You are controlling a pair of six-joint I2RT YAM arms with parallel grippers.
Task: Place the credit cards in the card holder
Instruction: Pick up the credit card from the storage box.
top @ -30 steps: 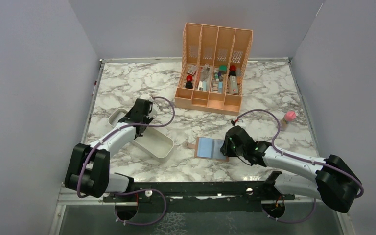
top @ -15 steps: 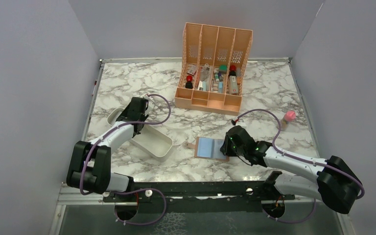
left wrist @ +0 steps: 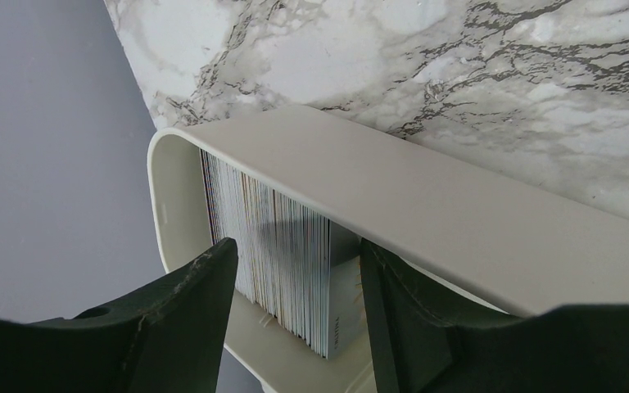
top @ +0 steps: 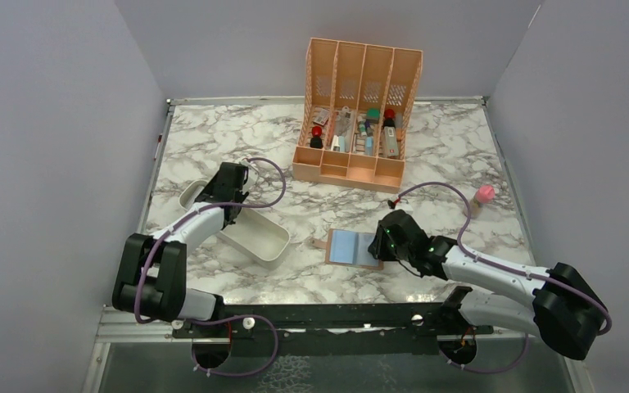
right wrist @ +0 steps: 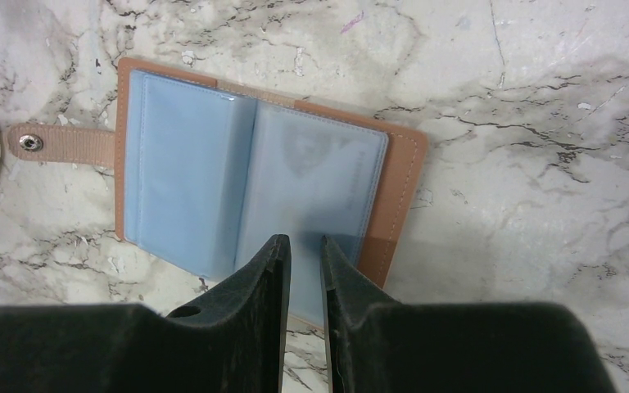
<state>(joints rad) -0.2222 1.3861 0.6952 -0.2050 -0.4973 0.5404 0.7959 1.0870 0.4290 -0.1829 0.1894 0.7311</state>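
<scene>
Two arms: both low over the table.
Left gripper (left wrist: 291, 327): fingers spread around cards (left wrist: 274, 262) in tray (left wrist: 426, 196).
Right gripper (right wrist: 304, 282): fingers nearly closed, over card holder (right wrist: 213, 188) sleeve.

No legible text; print on card (left wrist: 337, 323) edge too small.

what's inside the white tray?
A stack of cards stands on edge at the rounded end of the white tray. The floor at the other end of the tray is empty.

Cards (left wrist: 282, 262) upright in tray (top: 258, 237), card holder (top: 352, 246) right.
</scene>
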